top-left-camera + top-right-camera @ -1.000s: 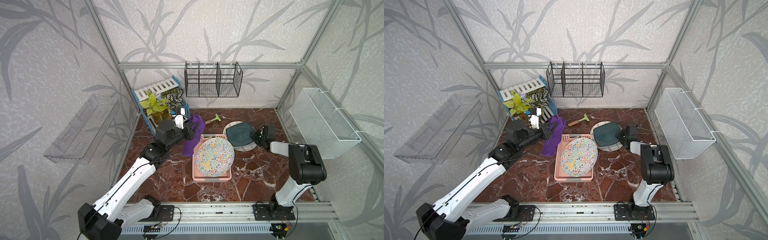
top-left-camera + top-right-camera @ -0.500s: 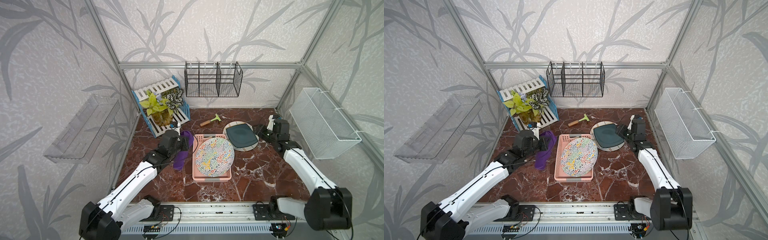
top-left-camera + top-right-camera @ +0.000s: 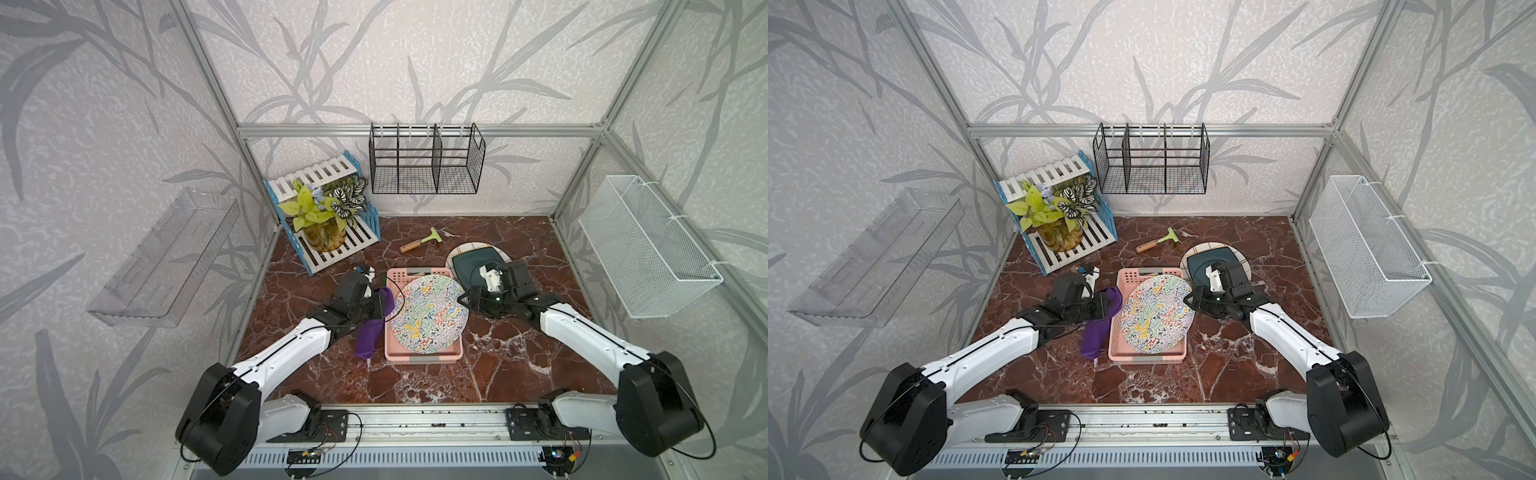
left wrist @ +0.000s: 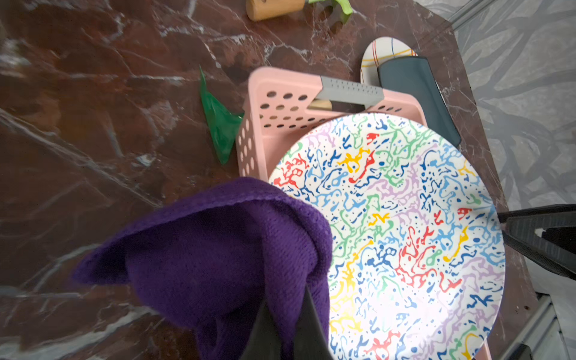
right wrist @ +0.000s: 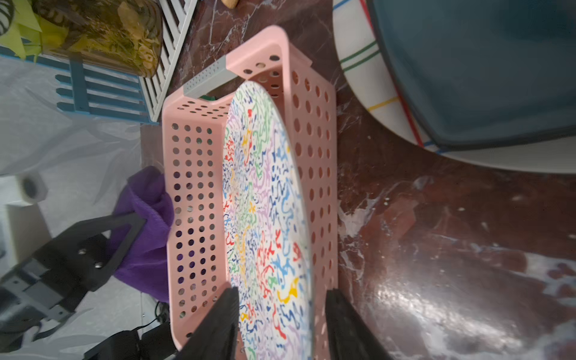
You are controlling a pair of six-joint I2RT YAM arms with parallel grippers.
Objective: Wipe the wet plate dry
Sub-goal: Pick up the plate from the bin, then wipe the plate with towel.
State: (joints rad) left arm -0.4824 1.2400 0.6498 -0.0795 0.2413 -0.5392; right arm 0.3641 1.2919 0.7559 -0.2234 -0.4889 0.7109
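In both top views the plate (image 3: 430, 316) (image 3: 1158, 318) sits mid-frame. It leans in the pink basket (image 3: 422, 356), with its right rim raised over the basket's right wall.

The left arm (image 3: 291, 345) doubles back at a black joint in the lower left. From there it stretches in one long diagonal up and right, and its wrist ends beside the basket's left wall. The left gripper (image 3: 376, 304) is clamped tight on the purple cloth (image 3: 369, 336). In the left wrist view its fingers (image 4: 265, 336) pinch a fold at the bottom edge, and the cloth bulges ahead of them across the plate's left rim. Whether cloth and plate touch cannot be told. In a top view the rest of the cloth hangs outside the basket, with its lower end on the table (image 3: 311, 291).

The right arm (image 3: 590, 332) folds at a black joint in the lower right and slants up and left. Its wrist is over a dark dish (image 3: 469, 266) stacked on a striped dish (image 3: 459, 251). The right gripper (image 3: 463, 297) points left at the plate's right rim. In the right wrist view its jaws stand apart on either side of that rim. A sliver of basket shows between the rim and one finger (image 5: 339, 311), so the plate is not pinched.

A scraper (image 3: 422, 241) lies on the table above the basket.
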